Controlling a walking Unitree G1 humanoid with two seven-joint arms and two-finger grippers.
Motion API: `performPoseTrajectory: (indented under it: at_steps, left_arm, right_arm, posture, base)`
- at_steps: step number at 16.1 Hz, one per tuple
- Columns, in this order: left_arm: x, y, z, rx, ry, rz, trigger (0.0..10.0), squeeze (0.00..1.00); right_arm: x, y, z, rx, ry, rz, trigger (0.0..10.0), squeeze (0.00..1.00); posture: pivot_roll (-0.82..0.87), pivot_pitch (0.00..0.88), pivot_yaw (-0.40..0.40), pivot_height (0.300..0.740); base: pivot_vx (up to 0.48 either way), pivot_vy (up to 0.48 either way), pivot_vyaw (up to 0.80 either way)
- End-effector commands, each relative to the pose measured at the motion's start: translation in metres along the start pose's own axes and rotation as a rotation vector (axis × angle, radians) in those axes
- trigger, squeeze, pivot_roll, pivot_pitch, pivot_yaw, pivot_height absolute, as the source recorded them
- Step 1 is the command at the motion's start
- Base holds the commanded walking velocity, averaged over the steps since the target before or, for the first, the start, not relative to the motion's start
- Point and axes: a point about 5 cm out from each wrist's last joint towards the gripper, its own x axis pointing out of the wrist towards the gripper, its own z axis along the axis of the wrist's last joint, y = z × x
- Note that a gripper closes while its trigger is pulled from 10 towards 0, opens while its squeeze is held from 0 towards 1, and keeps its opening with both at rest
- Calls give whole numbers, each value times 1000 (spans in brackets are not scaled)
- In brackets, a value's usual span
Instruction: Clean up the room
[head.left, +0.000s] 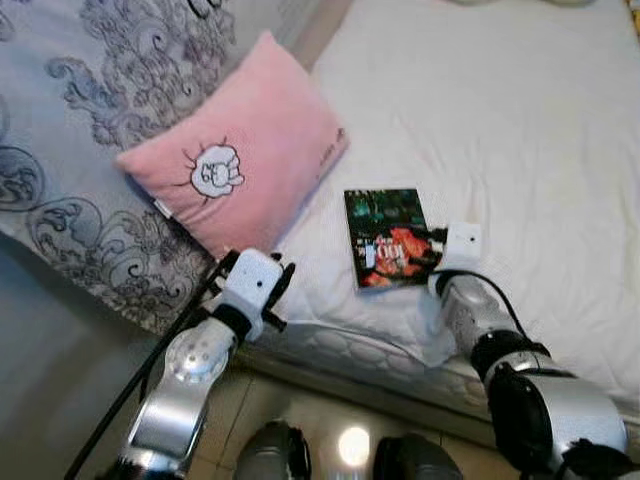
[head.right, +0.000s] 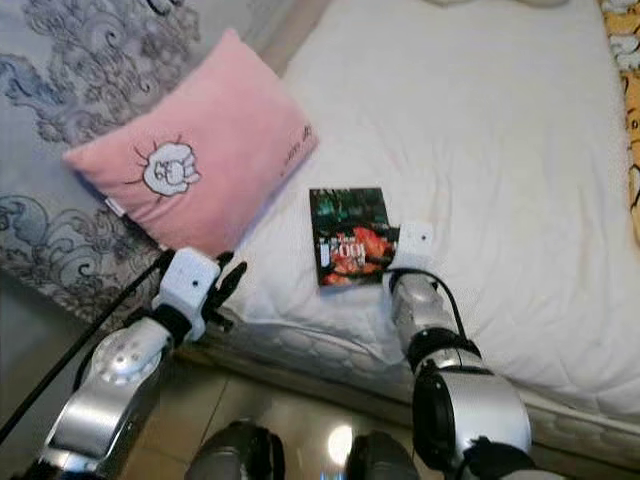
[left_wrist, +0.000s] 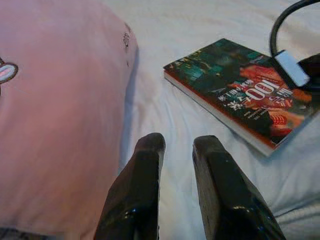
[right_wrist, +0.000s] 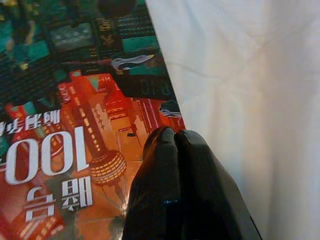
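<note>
**Right gripper rests on the book at the bed's edge**

The right gripper (right_wrist: 175, 137) has its two black fingers pressed together with no gap between them, their tips lying on the cover of the book (head.left: 388, 235) near its right-hand edge. Nothing is pinched between them; they simply lie against the orange and red part of the cover, close to the large white numerals. The book itself lies flat on the white mattress (head.left: 520, 130), close to the near edge of the bed, its cover dark green above and red below.

The left gripper (left_wrist: 176, 150) hangs above the sheet with its fingers a narrow gap apart and nothing in them. It sits between the book and the pink pillow (head.left: 240, 155), near the mattress edge. The pillow, with a small cartoon fist drawn on it, lies tilted, partly on the white mattress and partly on the grey patterned duvet (head.left: 70, 120) to the left. A black cable (head.left: 150, 365) runs along the left arm down towards the tiled floor (head.left: 300, 410).
</note>
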Motion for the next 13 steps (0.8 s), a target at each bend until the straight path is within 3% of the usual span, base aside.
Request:
performPoseTrajectory:
  at_steps: [1,4,8,13]
  left_arm:
    - [-4,1,1,6,13,6,10000,0]
    - [-7,0,1,-5,23,29,10000,0]
    - [-8,-7,3,1,34,14,10000,0]
    - [-7,-7,3,0,44,12,10000,0]
  right_arm:
    - [0,-1,0,-22,-4,-40,10000,0]
    - [1,-1,20,-33,-138,-74,10000,0]
    - [-2,-6,26,-22,-215,-102,10000,0]
    - [-2,-8,0,120,-74,-89,10000,0]
  posture:
    - [163,225,62,704]
    - [155,233,44,704]
    - [149,233,38,704]
    - [149,230,40,704]
  base:
    - [0,0,0]
    - [0,0,0]
    - [0,0,0]
    - [0,0,0]
